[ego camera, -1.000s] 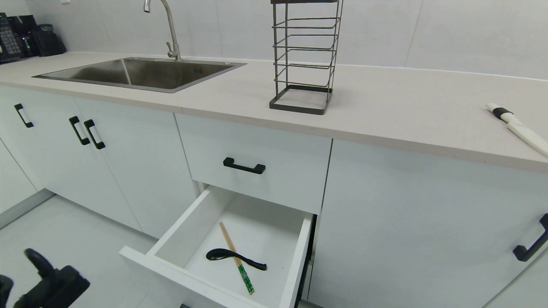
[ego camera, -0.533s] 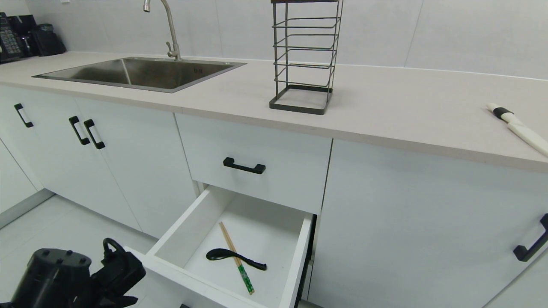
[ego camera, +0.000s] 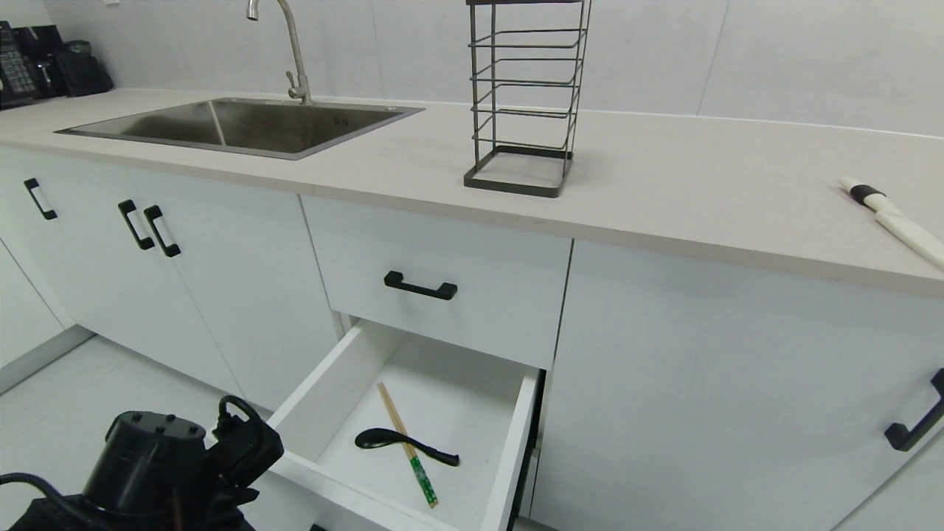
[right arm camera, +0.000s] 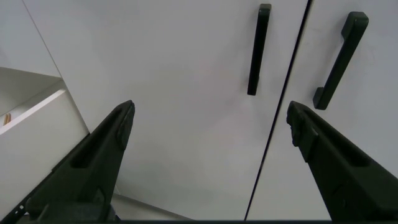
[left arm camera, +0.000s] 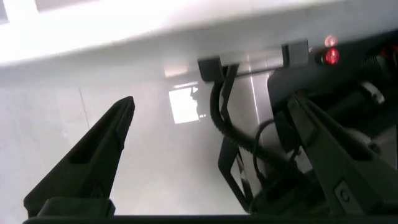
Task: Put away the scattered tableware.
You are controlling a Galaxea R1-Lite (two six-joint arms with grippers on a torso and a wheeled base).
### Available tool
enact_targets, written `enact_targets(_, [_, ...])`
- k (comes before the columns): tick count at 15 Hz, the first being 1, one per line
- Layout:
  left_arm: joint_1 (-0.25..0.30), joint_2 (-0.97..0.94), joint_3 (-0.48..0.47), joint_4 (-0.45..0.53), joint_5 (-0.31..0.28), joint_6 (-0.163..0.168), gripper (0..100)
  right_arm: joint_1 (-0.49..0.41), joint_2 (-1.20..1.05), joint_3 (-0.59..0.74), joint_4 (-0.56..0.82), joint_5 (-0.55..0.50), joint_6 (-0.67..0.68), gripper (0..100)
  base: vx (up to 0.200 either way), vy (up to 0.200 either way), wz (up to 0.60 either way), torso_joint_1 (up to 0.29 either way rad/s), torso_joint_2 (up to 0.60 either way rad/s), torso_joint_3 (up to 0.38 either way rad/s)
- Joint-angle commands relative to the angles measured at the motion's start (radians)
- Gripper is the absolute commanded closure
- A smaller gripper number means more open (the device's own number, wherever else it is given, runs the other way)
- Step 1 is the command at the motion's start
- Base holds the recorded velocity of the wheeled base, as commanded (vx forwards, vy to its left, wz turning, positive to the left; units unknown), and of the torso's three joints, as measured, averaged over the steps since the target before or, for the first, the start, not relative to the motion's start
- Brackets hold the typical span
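at the lower left corner of the open drawer [ego camera: 514, 442] you have the left arm [ego camera: 151, 468]; your left gripper [left arm camera: 212, 102] has its fingers spread wide, gripping nothing, pointed at a white surface with a black cable [left arm camera: 222, 118] crossing it, the rest there hard to make out. your right gripper [right arm camera: 210, 111] is likewise wide apart and holds nothing, facing white cabinet doors [right arm camera: 186, 93] with two black handles [right arm camera: 258, 50]. drawer contents: one black spoon [ego camera: 372, 439] lying flat, one pair of chopsticks [ego camera: 391, 413] lying across the spoon's handle and touching it. countertop [ego camera: 664, 184]: one white knife [ego camera: 896, 221] with a black band, at the right end, its far end cut off by the frame; one wire rack [ego camera: 525, 96] upright, top cut off. sink [ego camera: 243, 125] with faucet [ego camera: 291, 51] at the left.
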Motion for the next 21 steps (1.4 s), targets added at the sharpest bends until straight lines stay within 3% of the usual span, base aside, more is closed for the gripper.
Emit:
enact_targets(1, [0.005, 0.067, -0.006, -0.047, 0.000, -0.001, 0, 0.000, 0.002, 0.000, 0.000, 0.000, 0.000, 0, 0.000, 0.000, 0.00, 0.000, 0.00, 0.000])
enact_targets(4, [0.007, 0.148, -0.030, -0.167, 0.001, -0.004, 0, 0.000, 0.002, 0.000, 0.000, 0.001, 0.000, 0, 0.000, 0.000, 0.00, 0.000, 0.00, 0.000])
enact_targets(6, [0.007, 0.174, -0.052, -0.188, 0.000, -0.004, 0, 0.000, 0.002, 0.000, 0.000, 0.000, 0.000, 0, 0.000, 0.000, 0.00, 0.000, 0.00, 0.000])
enact_targets(8, [0.008, 0.232, -0.134, -0.216, -0.003, -0.017, 0, 0.000, 0.002, 0.000, 0.000, 0.000, 0.000, 0, 0.000, 0.000, 0.00, 0.000, 0.00, 0.000])
enact_targets(12, [0.008, 0.338, -0.214, -0.308, -0.006, -0.054, 0, 0.000, 0.002, 0.000, 0.000, 0.000, 0.000, 0, 0.000, 0.000, 0.00, 0.000, 0.00, 0.000])
enact_targets(18, [0.069, 0.475, -0.332, -0.409, -0.011, -0.053, 0, 0.000, 0.002, 0.000, 0.000, 0.001, 0.000, 0, 0.000, 0.000, 0.00, 0.000, 0.00, 0.000])
enact_targets(21, [0.073, 0.516, -0.398, -0.435, -0.029, -0.053, 0, 0.000, 0.002, 0.000, 0.000, 0.000, 0.000, 0, 0.000, 0.000, 0.00, 0.000, 0.00, 0.000])
